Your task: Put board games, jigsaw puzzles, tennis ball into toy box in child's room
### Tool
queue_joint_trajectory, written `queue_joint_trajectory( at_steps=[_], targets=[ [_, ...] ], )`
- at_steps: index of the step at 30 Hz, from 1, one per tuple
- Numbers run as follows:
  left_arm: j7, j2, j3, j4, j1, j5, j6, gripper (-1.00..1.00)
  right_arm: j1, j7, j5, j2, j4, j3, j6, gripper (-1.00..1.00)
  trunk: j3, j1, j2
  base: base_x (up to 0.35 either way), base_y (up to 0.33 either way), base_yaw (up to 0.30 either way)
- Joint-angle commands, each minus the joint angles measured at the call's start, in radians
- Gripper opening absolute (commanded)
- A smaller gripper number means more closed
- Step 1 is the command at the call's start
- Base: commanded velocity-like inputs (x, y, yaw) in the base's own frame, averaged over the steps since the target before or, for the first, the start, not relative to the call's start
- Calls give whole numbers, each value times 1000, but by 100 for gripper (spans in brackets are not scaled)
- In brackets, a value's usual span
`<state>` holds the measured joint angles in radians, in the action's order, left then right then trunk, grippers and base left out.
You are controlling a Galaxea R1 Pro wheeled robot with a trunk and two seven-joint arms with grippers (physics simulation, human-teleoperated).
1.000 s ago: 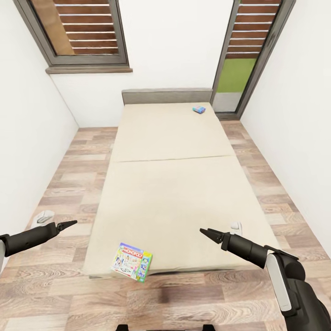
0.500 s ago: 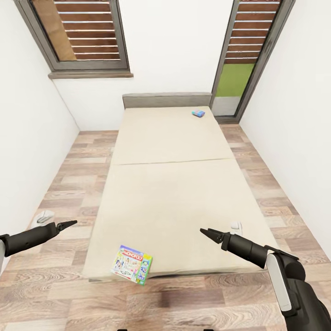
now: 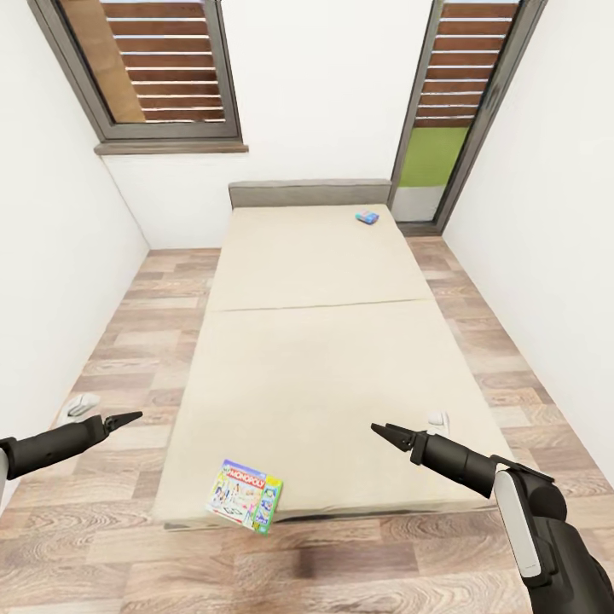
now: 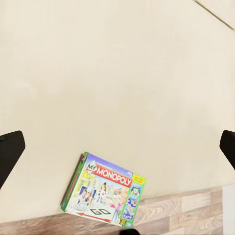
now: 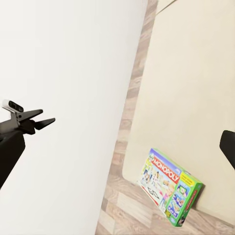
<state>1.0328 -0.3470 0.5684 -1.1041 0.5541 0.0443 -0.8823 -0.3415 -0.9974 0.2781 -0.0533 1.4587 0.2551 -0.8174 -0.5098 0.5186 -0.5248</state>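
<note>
We see an evenly bright, shadowless render: the white walls (image 3: 315,94) at the upper centre of the head view nearly wash out. A faint dark shade lies under the wide cream mattress bed (image 3: 320,358) along its lower edge. Straight lines splay toward the frame corners. Everything is sharp, slightly soft-textured.

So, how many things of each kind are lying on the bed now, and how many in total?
Monopoly game box: 1, at the near edge of the bed, partly over the edge.
Small blue box: 1, near the headboard.
Total: 2.
</note>
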Motion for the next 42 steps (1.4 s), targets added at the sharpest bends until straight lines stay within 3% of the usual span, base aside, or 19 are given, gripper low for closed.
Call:
queue_joint_trajectory(
  at_steps=[1, 42],
  targets=[
    [7, 0, 2, 0, 0, 5, -7, 100, -1, -2, 2, 0, 0, 1, -5, 100, 0, 0, -1, 0, 0, 0],
    [10, 3, 1, 0, -3, 0, -6, 100, -1, 35, 5, -7, 0, 1, -6, 100, 62, 0, -1, 0, 0, 0]
  ],
)
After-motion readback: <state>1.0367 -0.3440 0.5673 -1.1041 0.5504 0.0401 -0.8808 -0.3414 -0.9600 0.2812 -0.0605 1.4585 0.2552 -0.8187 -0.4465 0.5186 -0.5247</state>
